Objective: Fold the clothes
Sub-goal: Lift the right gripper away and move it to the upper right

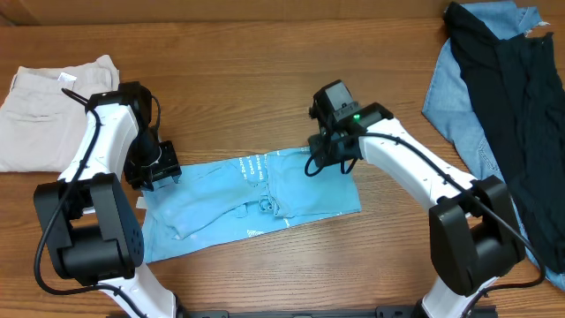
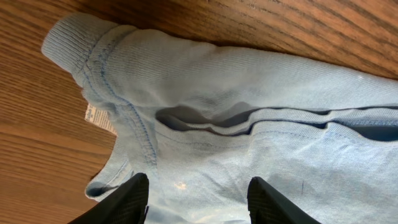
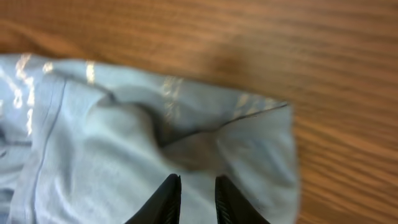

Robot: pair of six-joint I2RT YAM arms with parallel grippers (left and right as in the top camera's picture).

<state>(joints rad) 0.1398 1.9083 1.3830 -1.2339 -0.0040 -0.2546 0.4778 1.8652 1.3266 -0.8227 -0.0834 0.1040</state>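
Note:
The light sky-blue T-shirt (image 1: 256, 199) lies part-folded as a long band across the middle of the table, with white lettering showing near its top edge. My left gripper (image 1: 159, 172) is at its left end, by the ribbed collar (image 2: 74, 43) and the white label (image 2: 99, 118). Its jaws (image 2: 198, 186) are half open over the cloth (image 2: 249, 81). My right gripper (image 1: 331, 155) is at the shirt's upper right edge. Its jaws (image 3: 198, 186) are nearly closed, above the shirt (image 3: 93, 137), with nothing between them.
Beige trousers (image 1: 44, 110) lie at the far left of the table. A denim-blue garment (image 1: 455, 97) and a black garment (image 1: 521, 106) are heaped at the right edge. Bare wooden table (image 1: 265, 79) lies behind the shirt.

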